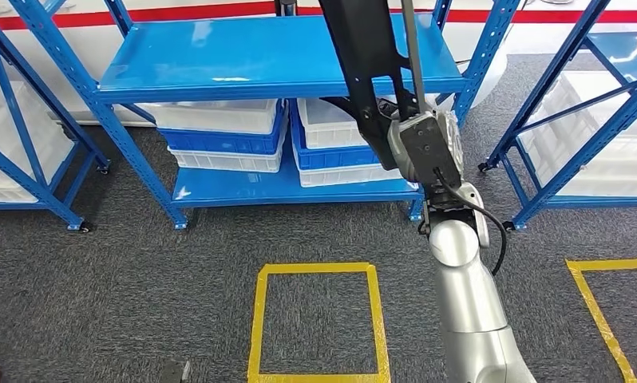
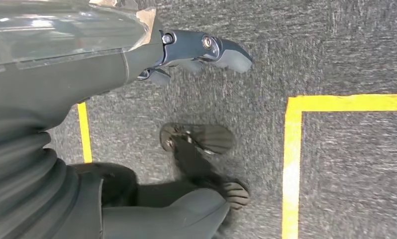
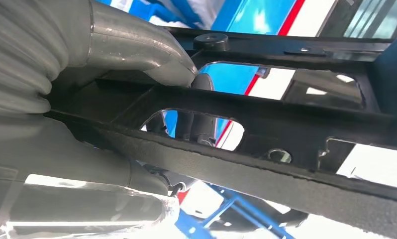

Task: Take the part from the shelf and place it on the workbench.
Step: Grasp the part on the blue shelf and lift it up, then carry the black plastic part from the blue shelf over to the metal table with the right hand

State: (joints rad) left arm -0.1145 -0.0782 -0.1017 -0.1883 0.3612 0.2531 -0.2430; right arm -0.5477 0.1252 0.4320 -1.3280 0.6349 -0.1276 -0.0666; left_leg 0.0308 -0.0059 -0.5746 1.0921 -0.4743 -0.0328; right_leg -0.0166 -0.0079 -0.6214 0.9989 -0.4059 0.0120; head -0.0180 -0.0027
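Part [image 1: 369, 56], a long black frame, is held up before the blue shelf [image 1: 243, 56] by the right hand [image 3: 112, 55], thumb clamped on it; left hand [image 2: 196, 50] seemingly empty over grey carpet [image 2: 346, 45], fingers apart.

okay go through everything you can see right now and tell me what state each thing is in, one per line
black part: lifted off the shelf, held upright by the right hand
right hand: gripping the black part
left hand: holding nothing, hanging over the carpet
blue shelf: top level bare
white bins: stacked on the lower level
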